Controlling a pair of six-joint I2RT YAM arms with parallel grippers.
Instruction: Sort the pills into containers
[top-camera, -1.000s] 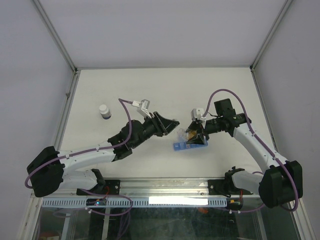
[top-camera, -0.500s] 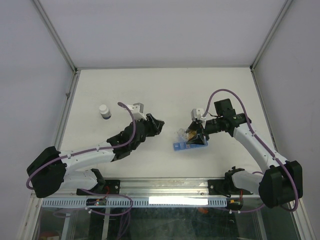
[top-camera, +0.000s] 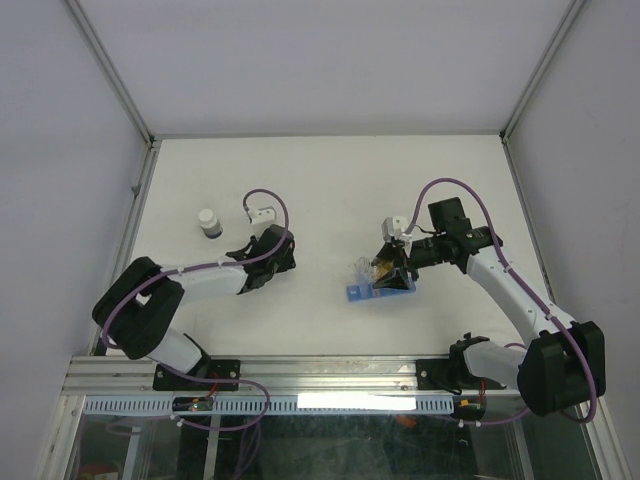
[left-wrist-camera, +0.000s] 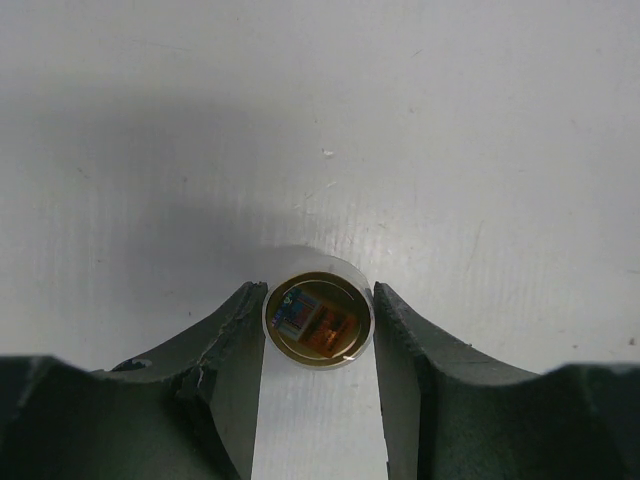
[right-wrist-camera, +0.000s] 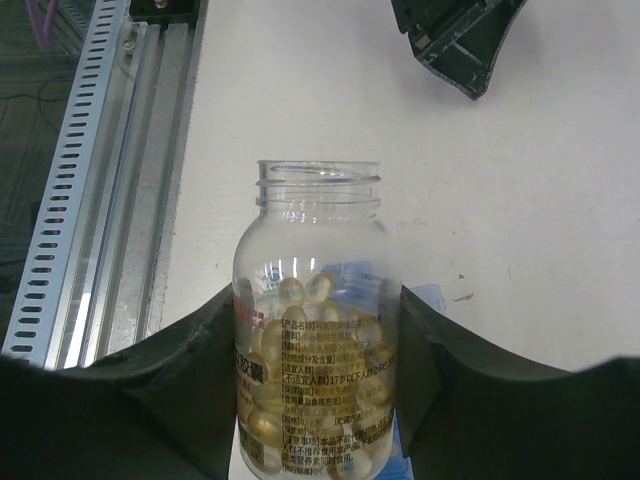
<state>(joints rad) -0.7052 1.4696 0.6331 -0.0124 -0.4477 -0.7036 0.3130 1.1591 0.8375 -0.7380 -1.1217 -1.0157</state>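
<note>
My right gripper (right-wrist-camera: 318, 305) (top-camera: 392, 272) is shut on a clear, uncapped bottle (right-wrist-camera: 315, 250) (top-camera: 368, 268) about half full of yellow pills (right-wrist-camera: 300, 400). It holds the bottle well above the blue containers strip (top-camera: 368, 293), and a blue corner of that strip (right-wrist-camera: 428, 298) shows behind the glass. My left gripper (left-wrist-camera: 320, 292) (top-camera: 278, 247) is low over the white table at the left. It is shut on a small round clear lid (left-wrist-camera: 317, 322), which touches both fingers (left-wrist-camera: 235, 340). From above, the lid is hidden under the gripper.
A small bottle with a white cap (top-camera: 209, 222) stands on the table left of my left gripper. A slotted metal rail (right-wrist-camera: 95, 170) runs along the table's near edge. Grey walls close in the table at the back and sides.
My left arm has drawn back to the left, away from the bottle, and folded down toward the table with the lid. The right arm and the bottle have not moved.
</note>
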